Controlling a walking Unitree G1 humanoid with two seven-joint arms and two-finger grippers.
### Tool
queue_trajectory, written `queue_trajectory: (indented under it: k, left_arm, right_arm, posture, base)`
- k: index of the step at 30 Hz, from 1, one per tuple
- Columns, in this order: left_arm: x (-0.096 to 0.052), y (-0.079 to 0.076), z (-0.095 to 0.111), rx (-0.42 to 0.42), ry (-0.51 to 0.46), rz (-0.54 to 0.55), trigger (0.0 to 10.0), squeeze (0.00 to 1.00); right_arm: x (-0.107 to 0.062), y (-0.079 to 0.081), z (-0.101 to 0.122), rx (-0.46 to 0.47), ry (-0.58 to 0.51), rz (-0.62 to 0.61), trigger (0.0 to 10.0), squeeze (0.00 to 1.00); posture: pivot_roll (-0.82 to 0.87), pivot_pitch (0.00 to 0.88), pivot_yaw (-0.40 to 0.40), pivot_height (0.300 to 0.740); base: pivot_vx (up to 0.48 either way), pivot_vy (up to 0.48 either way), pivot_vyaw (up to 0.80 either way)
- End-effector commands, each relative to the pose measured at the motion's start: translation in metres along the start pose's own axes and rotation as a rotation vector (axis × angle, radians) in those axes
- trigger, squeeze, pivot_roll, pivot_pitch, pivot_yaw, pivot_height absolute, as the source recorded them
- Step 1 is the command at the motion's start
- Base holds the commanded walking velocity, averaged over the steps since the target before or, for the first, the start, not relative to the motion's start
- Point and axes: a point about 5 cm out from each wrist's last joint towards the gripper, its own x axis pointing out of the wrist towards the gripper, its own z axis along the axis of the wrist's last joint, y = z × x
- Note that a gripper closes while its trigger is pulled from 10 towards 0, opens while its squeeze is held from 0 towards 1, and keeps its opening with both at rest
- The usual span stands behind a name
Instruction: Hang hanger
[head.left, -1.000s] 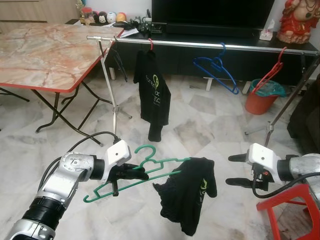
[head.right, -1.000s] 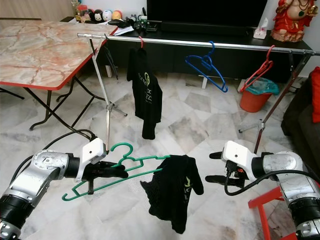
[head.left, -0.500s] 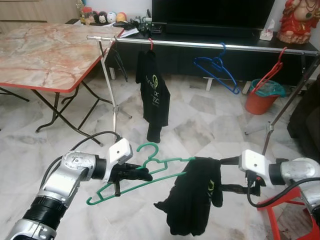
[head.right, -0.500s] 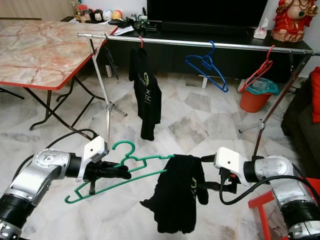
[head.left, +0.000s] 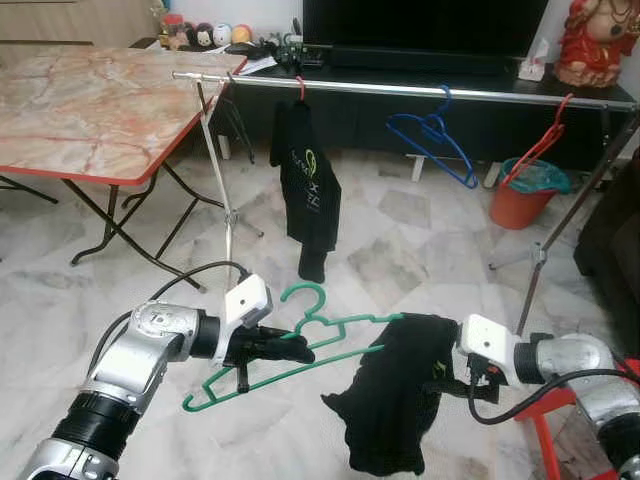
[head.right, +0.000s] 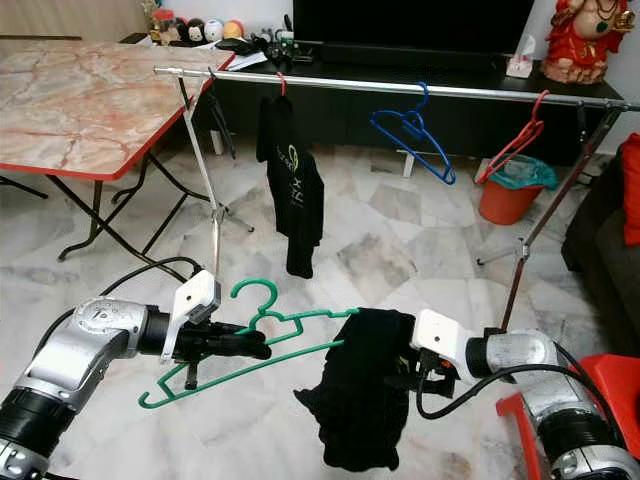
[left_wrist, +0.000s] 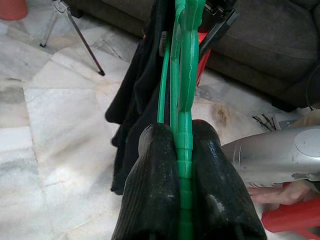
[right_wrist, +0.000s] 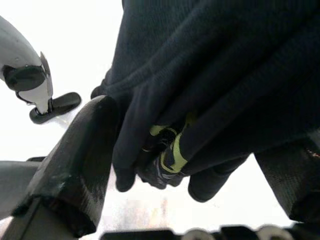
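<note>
Long silver clothes rail (head.left: 400, 90) on tripod legs: standing beyond the robot, carrying a black shirt on a red hanger (head.left: 308, 180), an empty blue plastic hanger (head.left: 432, 140) and an empty red hanger (head.left: 540, 140). Free stretch of rail lying between the blue and red hangers; judged the likeliest spot.

Black garment with yellow-green print (head.right: 365, 395): hanging well below and in front of the rail, draped over one shoulder of the green plastic hanger (head.left: 300, 345), bunching low on that side.

Left gripper (head.left: 285, 347): clamping its fingers together on the green hanger's bar, hook pointing up.

Right gripper (right_wrist: 190, 165): reaching into the garment with fingers spread apart, cloth lying between them.

Handling note: seating the garment evenly over both shoulders first, keeping the hook upright, then lifting toward the rail.
</note>
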Motion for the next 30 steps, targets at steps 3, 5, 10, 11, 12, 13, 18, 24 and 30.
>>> queue_trajectory:
  k: [3, 5, 10, 11, 12, 13, 18, 24, 30]
  left_arm:
    - [0.002, -0.0031, 0.0135, 0.039, -0.057, -0.027, 0.0, 0.0]
    - [0.0022, -0.0032, 0.0137, 0.039, -0.059, -0.027, 0.0, 0.0]
    - [0.003, -0.0032, 0.0147, 0.038, -0.064, -0.028, 0.0, 0.0]
    - [0.003, -0.0032, 0.0149, 0.037, -0.064, -0.029, 0.0, 0.0]
    - [0.0031, -0.0031, 0.0151, 0.037, -0.065, -0.028, 0.0, 0.0]
    - [0.0032, -0.003, 0.0154, 0.037, -0.066, -0.028, 0.0, 0.0]
    - [0.0034, -0.0031, 0.0165, 0.036, -0.073, -0.029, 0.0, 0.0]
    - [0.0025, -0.0026, 0.0177, 0.036, -0.078, -0.025, 0.0, 0.0]
    - [0.0013, -0.0011, 0.0182, 0.035, -0.079, -0.018, 0.0, 0.0]
  right_arm:
    - [-0.0006, -0.0048, 0.0065, -0.005, -0.036, -0.008, 0.0, 0.0]
    - [-0.0003, -0.0049, 0.0066, -0.005, -0.037, -0.009, 0.0, 0.0]
    - [0.0019, -0.0048, 0.0078, -0.001, -0.05, -0.009, 0.0, 0.0]
    - [0.0022, -0.0052, 0.0084, -0.003, -0.055, -0.014, 0.0, 0.0]
    - [0.0025, -0.0058, 0.0092, -0.001, -0.06, -0.02, 0.0, 0.0]
    - [0.0028, -0.0061, 0.01, 0.0, -0.066, -0.021, 0.0, 0.0]
    - [0.0034, -0.0068, 0.013, -0.003, -0.081, -0.015, 0.0, 0.0]
    - [0.0038, -0.0073, 0.014, -0.006, -0.086, -0.016, 0.0, 0.0]
    - [0.0051, -0.0062, 0.0146, -0.009, -0.089, -0.007, 0.0, 0.0]
  posture:
    - [-0.11, 0.0, -0.031, 0.74]
    - [-0.11, 0.0, -0.031, 0.74]
    - [-0.11, 0.0, -0.033, 0.74]
    - [-0.11, 0.0, -0.034, 0.74]
    - [-0.11, 0.0, -0.034, 0.74]
    - [-0.11, 0.0, -0.034, 0.74]
    - [-0.11, 0.0, -0.034, 0.74]
    - [-0.11, 0.0, -0.033, 0.74]
    - [-0.11, 0.0, -0.033, 0.74]
  base:
    - [0.0, 0.0, 0.0]
    - [0.0, 0.0, 0.0]
    - [0.0, 0.0, 0.0]
    - [0.0, 0.0, 0.0]
    - [0.0, 0.0, 0.0]
    - [0.0, 0.0, 0.0]
    - [0.0, 0.0, 0.0]
    - [0.0, 0.0, 0.0]
    - [0.0, 0.0, 0.0]
